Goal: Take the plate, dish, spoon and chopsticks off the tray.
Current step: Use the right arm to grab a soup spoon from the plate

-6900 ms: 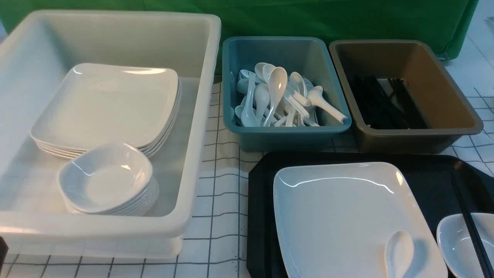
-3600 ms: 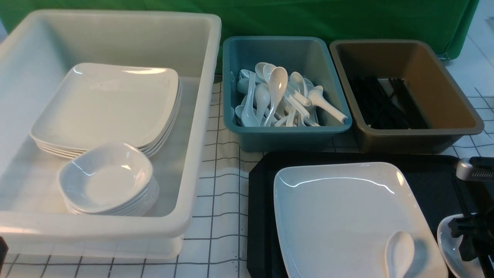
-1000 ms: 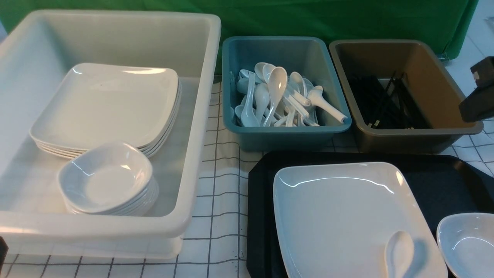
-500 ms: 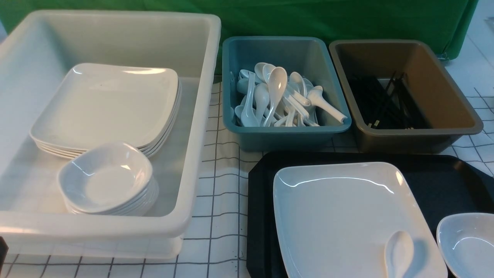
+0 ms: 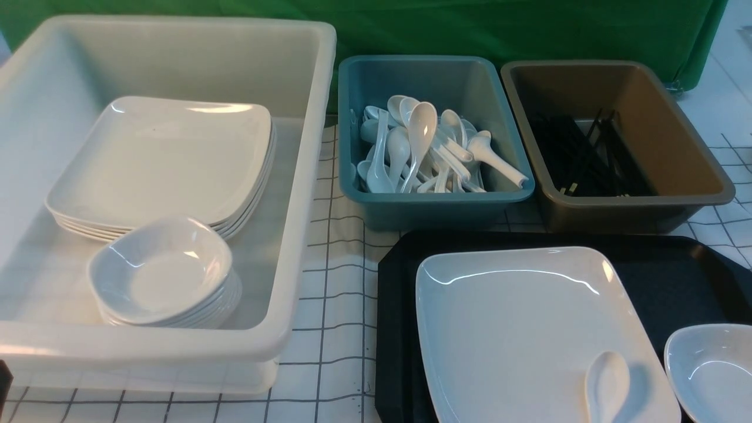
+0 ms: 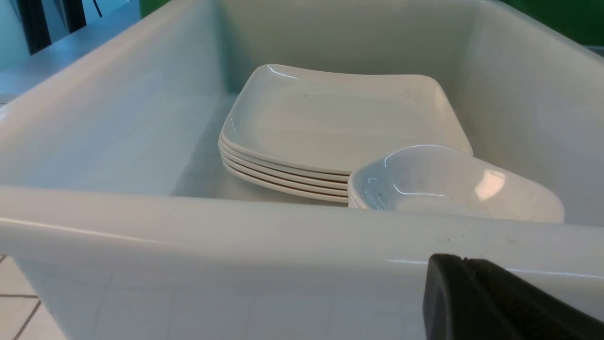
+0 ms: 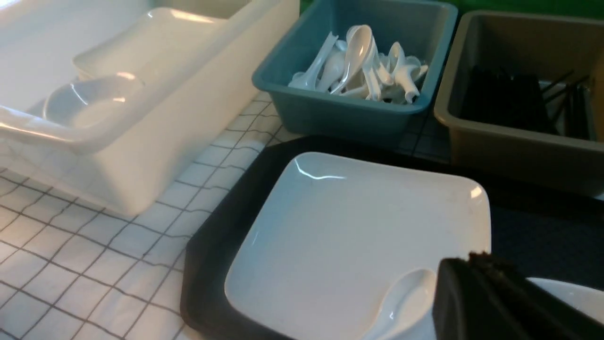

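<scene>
Currently, the right hand (image 7: 472,259) is clenched with nothing in it; its tips cover part of the view between the spoon (image 5: 609,382) and the dish (image 5: 714,364), and in the front view it is out of sight. The left hand (image 6: 465,259) is also clenched and empty, near the outer wall of the white tub (image 5: 176,345), at the lower left of the frame.

One plate, one dish and one spoon lie on the single tray (image 5: 396,335) at the lower right. The spoon rests on the plate (image 5: 517,317), and the dish sits just beside it. Three tubs stand on the desk: the white one at left holds one stack of square plates (image 5: 164,164) and one of bowls (image 5: 158,270); the teal tub (image 5: 446,212) at upper center holds many spoons (image 5: 420,135); the brown tub (image 5: 623,218) at upper right holds many black sticks (image 5: 578,164).

The plate is glossy, white and square with rounded corners; the tray is black with cut corners. Wavy grid lines cross the white cloth (image 5: 346,305).
</scene>
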You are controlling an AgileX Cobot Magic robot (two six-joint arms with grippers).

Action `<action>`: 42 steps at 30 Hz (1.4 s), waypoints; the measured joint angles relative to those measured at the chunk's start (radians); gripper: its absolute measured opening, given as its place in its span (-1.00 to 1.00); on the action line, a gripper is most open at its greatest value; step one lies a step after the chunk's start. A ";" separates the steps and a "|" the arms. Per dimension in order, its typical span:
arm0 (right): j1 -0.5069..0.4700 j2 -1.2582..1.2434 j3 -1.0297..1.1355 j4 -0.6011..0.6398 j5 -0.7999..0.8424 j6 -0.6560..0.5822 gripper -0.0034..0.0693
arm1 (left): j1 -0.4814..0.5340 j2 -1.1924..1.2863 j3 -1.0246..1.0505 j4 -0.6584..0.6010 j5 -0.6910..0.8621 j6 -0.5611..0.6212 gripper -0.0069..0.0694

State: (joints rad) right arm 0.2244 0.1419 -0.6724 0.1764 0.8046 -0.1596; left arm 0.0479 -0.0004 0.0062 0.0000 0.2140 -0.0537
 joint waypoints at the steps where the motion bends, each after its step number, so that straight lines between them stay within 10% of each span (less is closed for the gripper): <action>1: 0.000 -0.001 0.002 0.000 -0.001 0.001 -0.74 | 0.000 0.000 0.000 0.000 0.000 0.000 -0.76; 19: 0.000 0.033 0.002 0.000 0.122 0.119 -0.71 | 0.000 0.000 0.000 -0.057 -0.149 -0.030 -0.76; 25: 0.001 0.216 0.002 -0.041 0.310 0.125 -0.79 | 0.000 0.000 0.000 -0.332 -0.229 -0.189 -0.76; 29: 0.001 0.393 0.002 -0.046 0.326 0.144 -0.78 | 0.000 0.000 0.000 -0.734 -0.174 -0.551 -0.76; 32: 0.001 0.491 0.002 -0.042 0.316 0.160 -0.75 | 0.000 0.000 0.000 -0.734 -0.142 -0.608 -0.76; 42: 0.001 0.854 0.001 0.073 0.080 0.012 0.10 | 0.000 0.000 0.000 -0.553 -0.142 -0.628 -0.76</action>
State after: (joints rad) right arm 0.2254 0.9957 -0.6710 0.2494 0.8846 -0.1471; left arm 0.0479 -0.0004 0.0062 -0.5533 0.0721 -0.6816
